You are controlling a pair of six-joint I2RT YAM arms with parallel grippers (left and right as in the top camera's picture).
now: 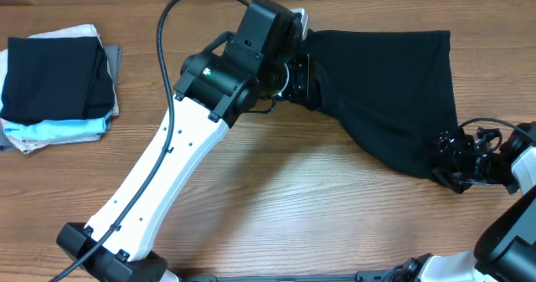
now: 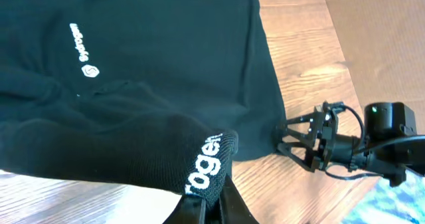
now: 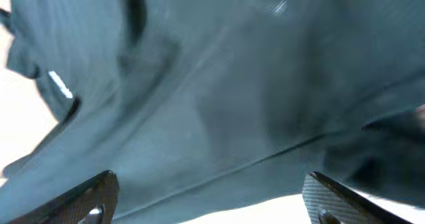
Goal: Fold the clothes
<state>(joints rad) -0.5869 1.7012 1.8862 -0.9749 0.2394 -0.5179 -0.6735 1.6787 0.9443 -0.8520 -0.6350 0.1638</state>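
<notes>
the clothes: 1 black t-shirt (image 1: 385, 89), partly lifted off the far right part of the table (image 1: 276, 198), not yet folded
markings: 1 small white chest logo (image 2: 83, 48); white lettering (image 2: 202, 164) on 1 sleeve hem
left gripper (image 2: 209, 201): closed tight on the lettered sleeve hem, at the shirt's left side
right gripper (image 1: 442, 158): jaws wide, at the shirt's near right corner; cloth lies across the mouth of the jaws, nothing clamped
handling: soft, light and limp by the look of its sags and creases; it should drape from any held point and drag on the wood, not slide stiffly
where to hold: hems and corners, where the doubled edge gives the fingers something to pinch; a flat middle patch would likely bunch
other things: 1 stack of folded garments (image 1: 59, 89) at the far left, well apart from the shirt, a black piece on top, pale blue, white and grey beneath
arms: 2, each with 1 gripper
</notes>
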